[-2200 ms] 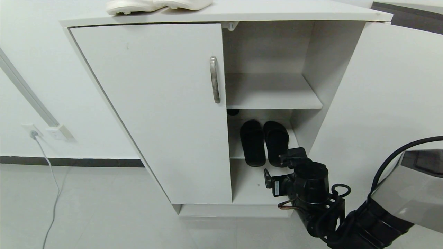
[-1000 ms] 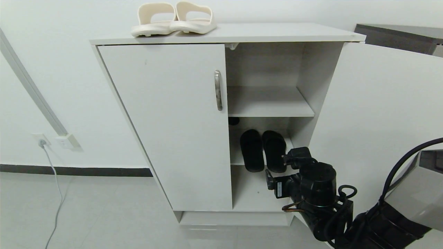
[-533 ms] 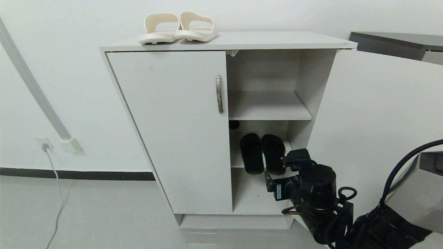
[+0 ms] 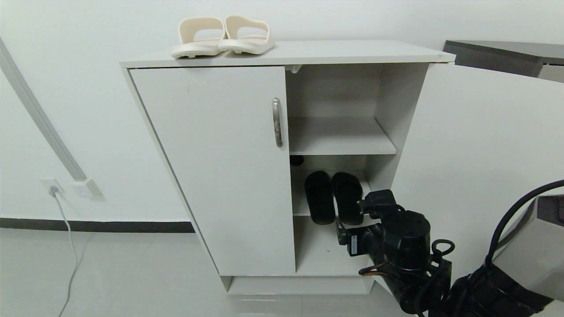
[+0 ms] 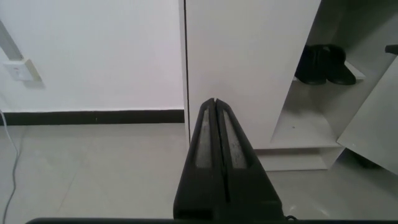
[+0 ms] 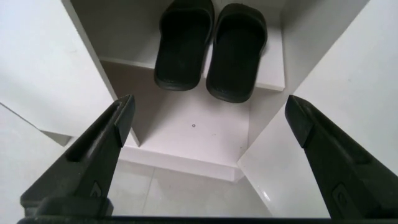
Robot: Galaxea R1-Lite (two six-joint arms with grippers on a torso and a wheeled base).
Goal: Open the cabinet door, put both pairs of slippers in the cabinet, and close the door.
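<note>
Since the earlier frames the whole head view has shifted, which is a camera move, so the cabinet top now sits fully in frame. Slippers and doors lie as before, and the right arm is in about the same spot.

Right tool (image 6: 209,106): fingers spread wide with nothing between them. It hangs low in front of the cabinet's open right half, near the bottom compartment, touching nothing.

Just beyond it, a pair of black rubber slippers (image 4: 332,198) sits on the middle shelf (image 4: 299,198), side by side, near ends at the shelf's front edge. The upper shelf (image 4: 339,136) is above them.

The right door (image 4: 476,154) of the tall white cabinet (image 4: 352,50) is swung wide open, beside the right arm. The left door (image 4: 211,176) is shut, with an upright metal bar handle (image 4: 276,122) at its inner edge.

A pair of cream foam slippers (image 4: 222,37) lies on the cabinet top toward its left end, side by side and touching, well apart from both tools.

Left tool (image 5: 214,112): fingers pressed together, holding nothing. It is out over the pale tiled floor (image 5: 93,168), facing the shut left door and apart from it.

A white wall socket (image 4: 50,187) with a grey cable plugged in sits low on the wall, left of the cabinet.
</note>
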